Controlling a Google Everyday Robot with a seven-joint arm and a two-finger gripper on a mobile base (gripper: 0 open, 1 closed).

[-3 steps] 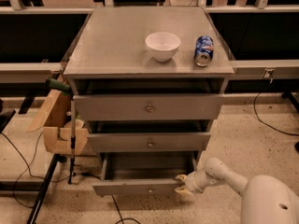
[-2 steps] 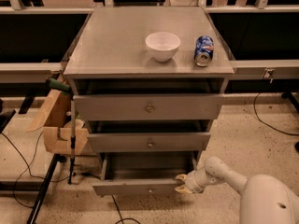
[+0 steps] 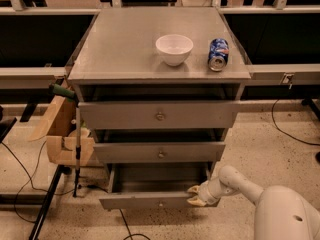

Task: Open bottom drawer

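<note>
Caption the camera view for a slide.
Gripper at the right end of the bottom drawer, partly open in the grey cabinet; white bowl and can on top.

No legible text anywhere.
Blue can (image 3: 218, 54) print too blurred to read; gripper (image 3: 196, 195) at bottom drawer (image 3: 150, 201) front's right end.

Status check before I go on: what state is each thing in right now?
bottom drawer: pulled partway out, inside visible.
middle drawer: looks shut.
top drawer: looks shut.
bowl: upright, looks empty.
can: lying on its side beside the bowl.
gripper: at the bottom drawer's right front end.
</note>
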